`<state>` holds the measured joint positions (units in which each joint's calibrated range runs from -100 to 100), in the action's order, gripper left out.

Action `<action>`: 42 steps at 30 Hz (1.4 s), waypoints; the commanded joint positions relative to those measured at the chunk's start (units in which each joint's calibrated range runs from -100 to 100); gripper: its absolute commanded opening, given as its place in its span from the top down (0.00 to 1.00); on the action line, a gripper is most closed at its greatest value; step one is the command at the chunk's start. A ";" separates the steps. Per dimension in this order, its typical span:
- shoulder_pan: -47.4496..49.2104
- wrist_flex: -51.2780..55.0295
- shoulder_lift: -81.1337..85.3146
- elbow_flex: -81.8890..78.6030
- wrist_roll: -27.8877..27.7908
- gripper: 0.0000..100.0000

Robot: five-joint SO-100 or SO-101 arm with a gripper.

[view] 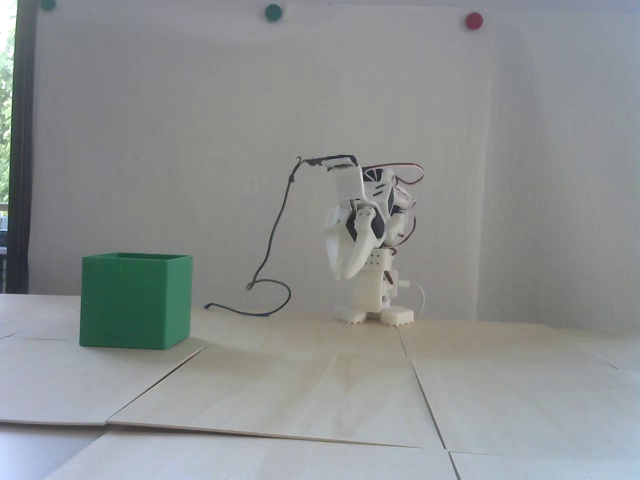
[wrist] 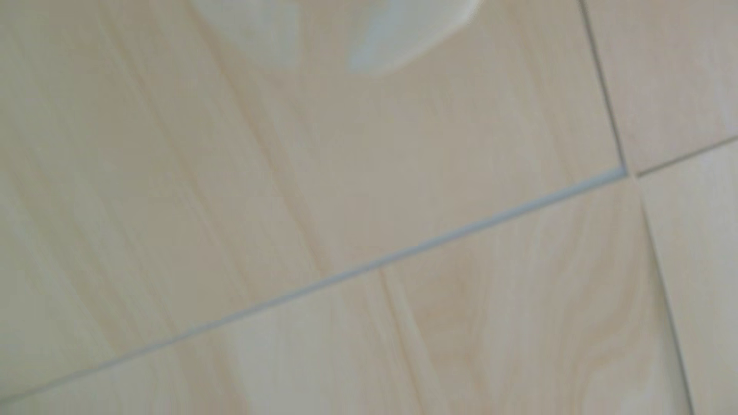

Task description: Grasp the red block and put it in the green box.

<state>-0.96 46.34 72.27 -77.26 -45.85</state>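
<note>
No red block shows in either view; the green box [view: 135, 300] sits left on the bench [view: 320, 390] in the fixed view. The hand [view: 345, 272] hangs folded, fingers together, empty. The block likely handles light and stiff; pinch opposite flat faces

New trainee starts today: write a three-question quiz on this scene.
1. True or false: a small red cube is visible on the pale wooden table.
2. In the fixed view, the large matte green cube-shaped box stands: A) left of the white arm's base, B) right of it, C) on it.
3. The white two-finger gripper points ____, with nothing between its fingers.

Key: 1 false, no red cube shows in either view; 2 A; 3 downward.
</note>
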 commanded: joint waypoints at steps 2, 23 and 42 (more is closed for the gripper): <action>0.43 -12.61 10.52 -8.63 -0.43 0.98; 5.50 6.78 26.62 -19.99 -1.52 0.98; 8.39 30.14 26.62 -19.99 -1.47 0.97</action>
<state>6.99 73.21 97.59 -96.78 -47.14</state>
